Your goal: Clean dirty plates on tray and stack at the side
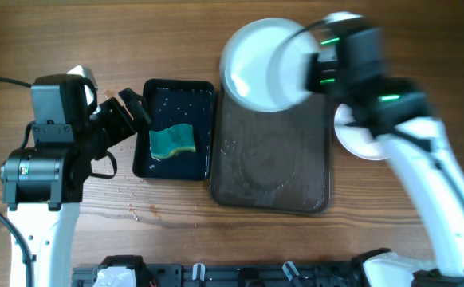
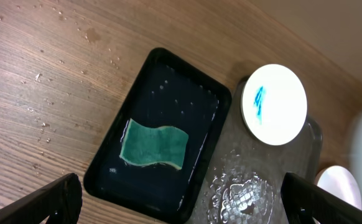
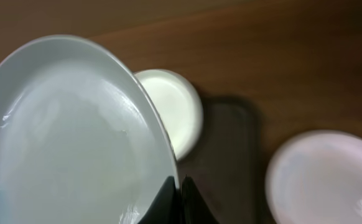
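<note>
Large round white plate (image 1: 256,64), rim pinched in the right gripper (image 3: 176,196): keep it level, set squarely on the pale plate (image 3: 324,180) beside that gripper. Left gripper (image 1: 135,110) gapes empty.

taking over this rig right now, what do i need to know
Left pincer: open, empty, beside the black tray where the sponge lies.
Right pincer: shut on the large plate, held above the dark tray at its far end.
Small plate with a blue smear sits on the dark tray, uncleaned.
Side plate already lies on the table right of it.
Left: set the held plate aside, scrub the smeared one, stack it.
</note>
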Robot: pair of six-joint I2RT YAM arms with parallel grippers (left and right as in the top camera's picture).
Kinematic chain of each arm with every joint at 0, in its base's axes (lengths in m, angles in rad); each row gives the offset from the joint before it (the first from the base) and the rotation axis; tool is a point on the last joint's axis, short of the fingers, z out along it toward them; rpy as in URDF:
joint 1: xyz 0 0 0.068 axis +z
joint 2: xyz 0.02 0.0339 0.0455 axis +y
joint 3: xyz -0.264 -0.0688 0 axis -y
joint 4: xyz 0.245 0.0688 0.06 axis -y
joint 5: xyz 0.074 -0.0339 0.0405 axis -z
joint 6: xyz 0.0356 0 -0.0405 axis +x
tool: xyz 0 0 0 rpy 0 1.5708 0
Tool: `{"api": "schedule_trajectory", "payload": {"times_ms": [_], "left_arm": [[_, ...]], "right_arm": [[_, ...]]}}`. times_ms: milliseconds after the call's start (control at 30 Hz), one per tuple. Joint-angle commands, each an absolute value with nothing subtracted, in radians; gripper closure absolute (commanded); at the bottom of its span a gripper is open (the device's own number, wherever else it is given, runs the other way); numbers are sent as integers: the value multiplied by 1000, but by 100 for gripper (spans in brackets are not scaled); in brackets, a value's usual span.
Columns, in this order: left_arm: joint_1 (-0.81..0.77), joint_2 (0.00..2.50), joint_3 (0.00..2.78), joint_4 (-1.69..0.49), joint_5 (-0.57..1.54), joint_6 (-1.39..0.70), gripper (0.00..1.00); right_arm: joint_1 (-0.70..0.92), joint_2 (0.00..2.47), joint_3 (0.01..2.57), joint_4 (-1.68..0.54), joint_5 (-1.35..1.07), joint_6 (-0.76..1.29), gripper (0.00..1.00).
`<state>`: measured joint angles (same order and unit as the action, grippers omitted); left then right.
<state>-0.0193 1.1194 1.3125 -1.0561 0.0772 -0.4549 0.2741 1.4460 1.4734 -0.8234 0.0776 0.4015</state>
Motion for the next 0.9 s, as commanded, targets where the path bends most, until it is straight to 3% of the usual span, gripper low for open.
{"api": "schedule_trajectory", "payload": {"times_ms": [0, 100, 267, 333, 467, 700, 867], "left_arm": [[-15, 1118, 1328, -1056, 89, -456, 0], [-15, 1118, 1328, -1056, 89, -456, 0], [-15, 1118, 1328, -1056, 89, -456, 0], [-15, 1118, 1328, -1056, 89, -456, 0], [-15, 1118, 1328, -1056, 89, -456, 0], [-15, 1118, 1328, -1056, 89, -456, 0], [-15, 1118, 1328, -1056, 89, -456, 0]], "right_arm": [[-64, 1472, 1473, -931, -137, 455, 96], [-295, 1565, 1467, -1017, -183, 376, 96], [-420, 1787, 1431, -1126, -184, 318, 96], [-418, 1845, 1425, -1134, -180, 317, 96], [-416, 1806, 1435, -1118, -155, 369, 59], [-309, 1589, 1449, -1080, -195, 242, 57], [-64, 1499, 1449, -1005, -340, 51, 64]]}}
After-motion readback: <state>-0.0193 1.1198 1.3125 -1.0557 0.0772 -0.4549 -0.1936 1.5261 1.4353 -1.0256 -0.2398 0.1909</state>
